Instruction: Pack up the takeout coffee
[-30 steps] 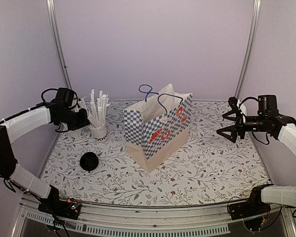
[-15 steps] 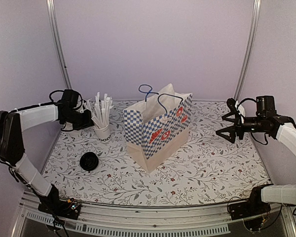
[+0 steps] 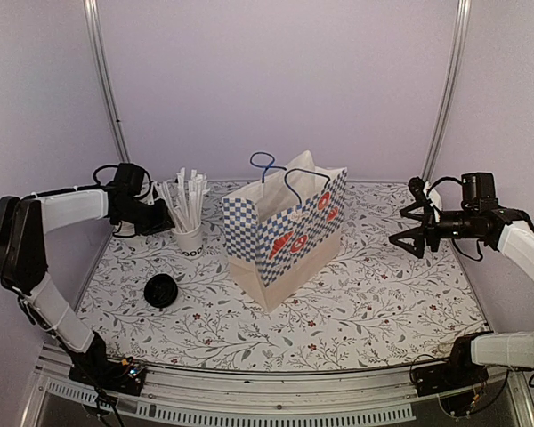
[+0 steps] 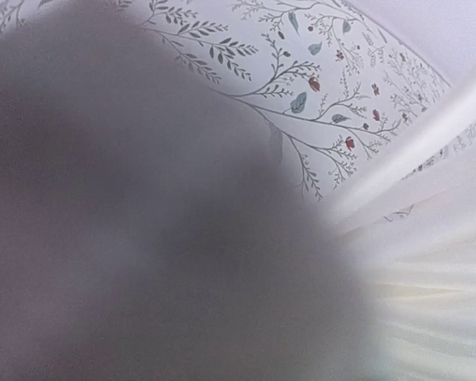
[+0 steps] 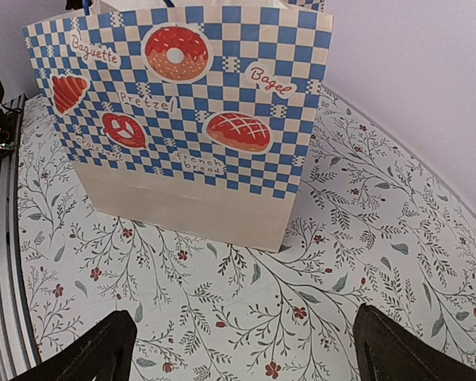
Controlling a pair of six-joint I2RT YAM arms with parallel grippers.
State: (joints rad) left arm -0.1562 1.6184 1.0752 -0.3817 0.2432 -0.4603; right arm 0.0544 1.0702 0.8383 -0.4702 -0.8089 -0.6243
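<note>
On the floral-patterned table (image 3: 383,302), a black lid (image 3: 161,291) was pictured near the front left, well apart from the checkered paper bag (image 3: 285,236) at centre. The left gripper (image 3: 157,220) was positioned just beside a lettered cup of white sticks (image 3: 189,238); its opening and any hold could not be told. The right gripper (image 3: 400,225) was held wide open and empty on the right.

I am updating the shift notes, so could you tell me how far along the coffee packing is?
Done: nothing packed; a black lid lies on the table, apart from the open checkered bag. In hand: any hold on the left can't be told; the left fingers sit by the cup of white sticks, the right fingers hang open and empty. Left: grasp the coffee and lower it into the bag.
</note>
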